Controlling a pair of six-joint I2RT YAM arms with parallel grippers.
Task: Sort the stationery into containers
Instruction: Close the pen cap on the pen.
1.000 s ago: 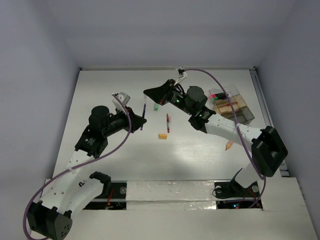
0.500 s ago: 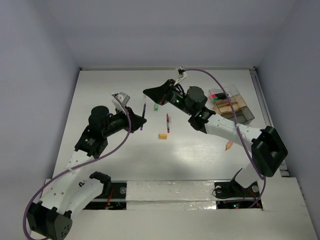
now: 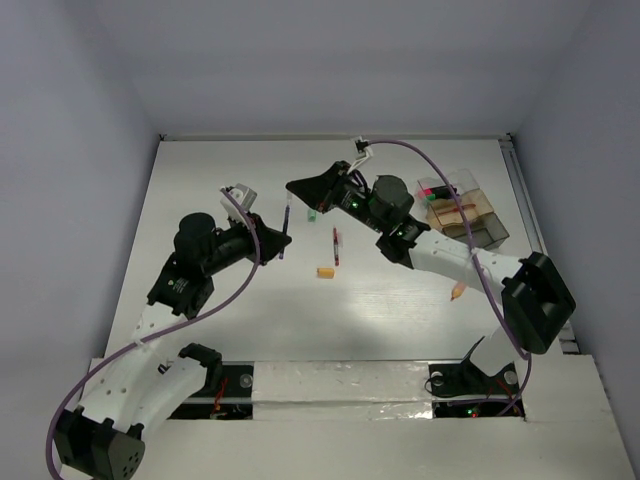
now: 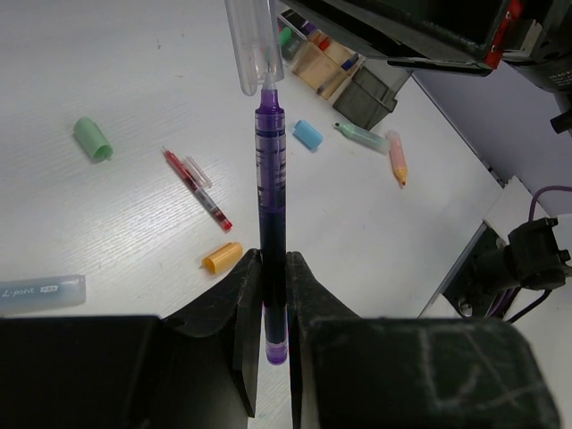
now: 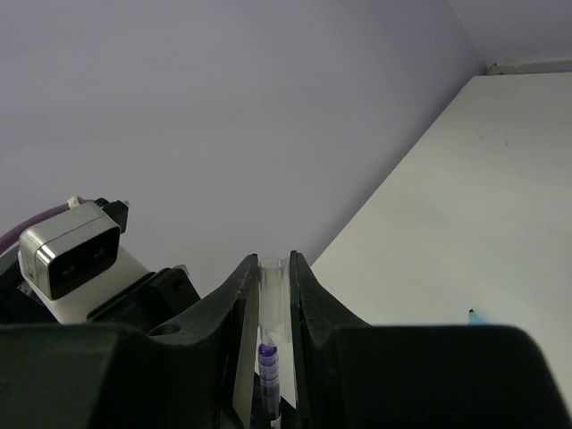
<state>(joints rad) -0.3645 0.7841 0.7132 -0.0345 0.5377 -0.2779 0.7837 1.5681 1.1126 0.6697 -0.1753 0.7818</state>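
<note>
A: Left gripper [image 4: 273,268] is clamped on the purple pen [image 4: 271,179] near its tail, nib pointing away; right gripper [image 5: 272,268] pinches the clear cap [image 4: 254,45], mouth at the nib.
B: So we hold both off the table [image 3: 400,300] to cap it before binning; how far it's seated, we can't tell.
A: Agreed; container [image 3: 462,210] sits far right, well apart; red pen [image 4: 198,189] and orange cap [image 4: 221,257] lie loose, unsorted.
</note>
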